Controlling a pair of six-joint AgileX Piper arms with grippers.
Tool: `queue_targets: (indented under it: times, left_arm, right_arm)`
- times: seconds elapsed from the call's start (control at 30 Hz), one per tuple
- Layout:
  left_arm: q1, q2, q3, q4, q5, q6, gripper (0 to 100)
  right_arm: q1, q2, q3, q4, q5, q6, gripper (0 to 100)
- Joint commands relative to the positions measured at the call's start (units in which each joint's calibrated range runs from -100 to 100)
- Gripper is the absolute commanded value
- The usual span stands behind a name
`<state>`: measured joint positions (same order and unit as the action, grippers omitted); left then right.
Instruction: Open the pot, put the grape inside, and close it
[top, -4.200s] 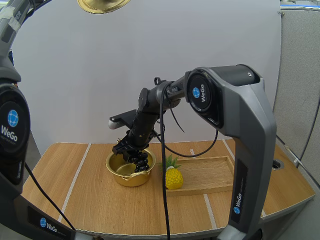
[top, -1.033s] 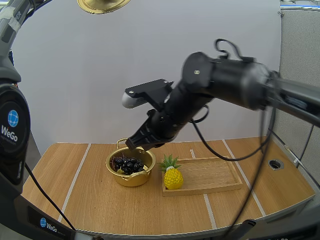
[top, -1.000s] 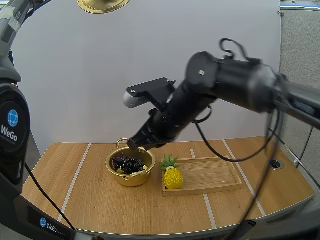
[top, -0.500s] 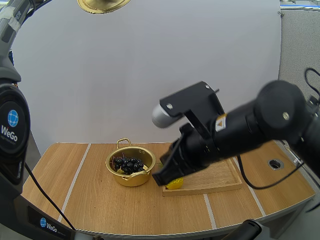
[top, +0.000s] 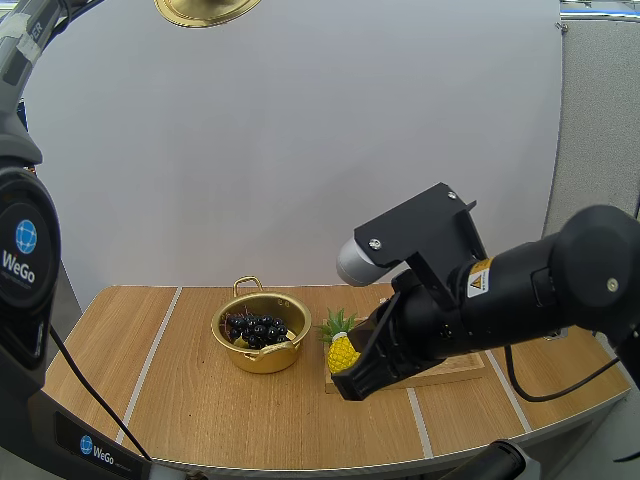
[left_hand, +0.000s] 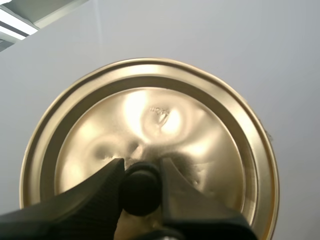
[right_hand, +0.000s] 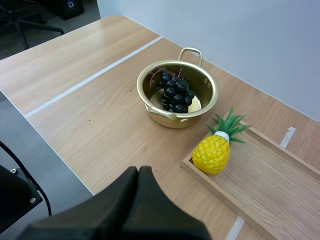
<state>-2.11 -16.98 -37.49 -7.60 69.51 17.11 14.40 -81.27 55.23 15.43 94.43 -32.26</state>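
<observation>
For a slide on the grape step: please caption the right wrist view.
Shut right gripper faces grapes in the open pot, pineapple on the wooden tray beside it.

I'm drawing my right gripper (top: 352, 385) back from above the pot (top: 262, 358); it's now hanging off to the pot's right, beside the pineapple (top: 343, 352), fingers closed, leaving the grapes (top: 256, 328) lying loose inside.

Dark grapes (top: 257, 328) lie inside the open, upright gold pot (top: 262, 358); its lid (top: 205, 10) is held high above.
</observation>
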Motion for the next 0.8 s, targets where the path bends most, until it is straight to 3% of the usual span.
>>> queue_targets:
  times: [0.0,0.17,0.43,0.77]
  left_arm:
    - [-0.12,-0.22,-0.34,-0.29,-2.59,-0.81,0]
    - [-0.12,-0.38,-0.34,0.11,0.33,-0.81,0]
    - [-0.12,-0.77,-0.34,0.33,30.49,-0.58,0]
    - [-0.12,-0.24,3.27,0.22,30.49,0.49,0]
  right_arm:
    - [-0.58,-2.76,0.26,-0.09,1.24,0.18,0]
    - [-0.91,-7.36,1.96,-0.21,2.28,0.18,0]
    - [-1.01,-10.99,3.02,-0.81,4.22,0.18,0]
    - [-1.0,-10.99,3.02,-0.79,4.22,0.18,0]
